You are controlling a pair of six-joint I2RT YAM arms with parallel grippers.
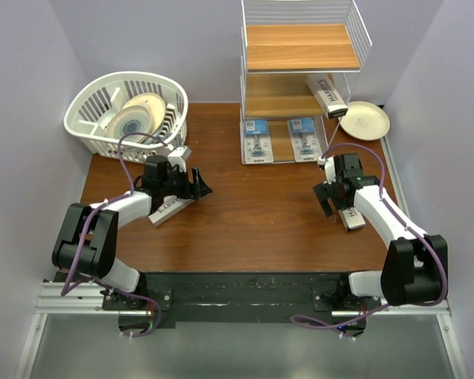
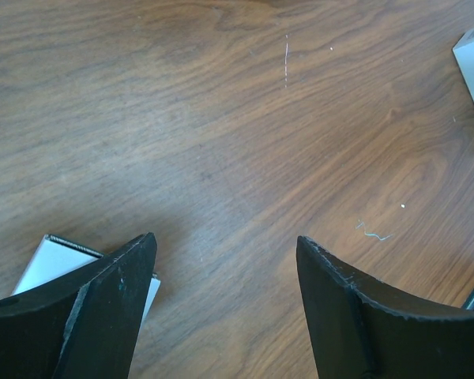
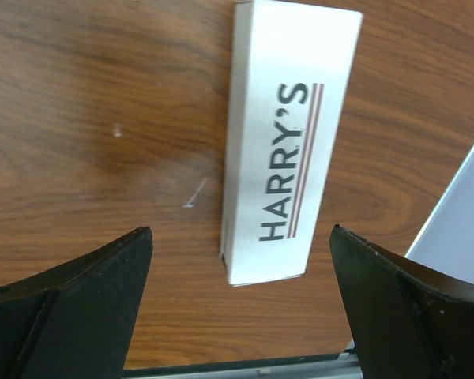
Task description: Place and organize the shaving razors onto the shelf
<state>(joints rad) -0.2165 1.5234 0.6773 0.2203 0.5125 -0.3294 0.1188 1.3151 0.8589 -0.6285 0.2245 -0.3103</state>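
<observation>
Right claw [image 3: 241,237] is seen with its fingers spread wide and nothing gripped. A white HARRY'S box [image 3: 288,142] lies flat on the wooden table [image 3: 103,95], just ahead of the fingertips and between them, touched by neither. Left claw [image 2: 225,239] is likewise held apart over bare wood, and a second white box [image 2: 59,264] is partly hidden under one finger. From above, that second box is found beneath the left forearm and the first beneath the right wrist. Farther out, a third box [image 1: 326,93] is laid on a lower wooden tier of the wire shelf [image 1: 300,47], jutting past its right side. Two blister packs [image 1: 255,140] are set side by side at the shelf's foot. A cream plate [image 1: 364,121] rests right of the shelf, and a white basket [image 1: 91,118] holding more plates stands at the far left.
</observation>
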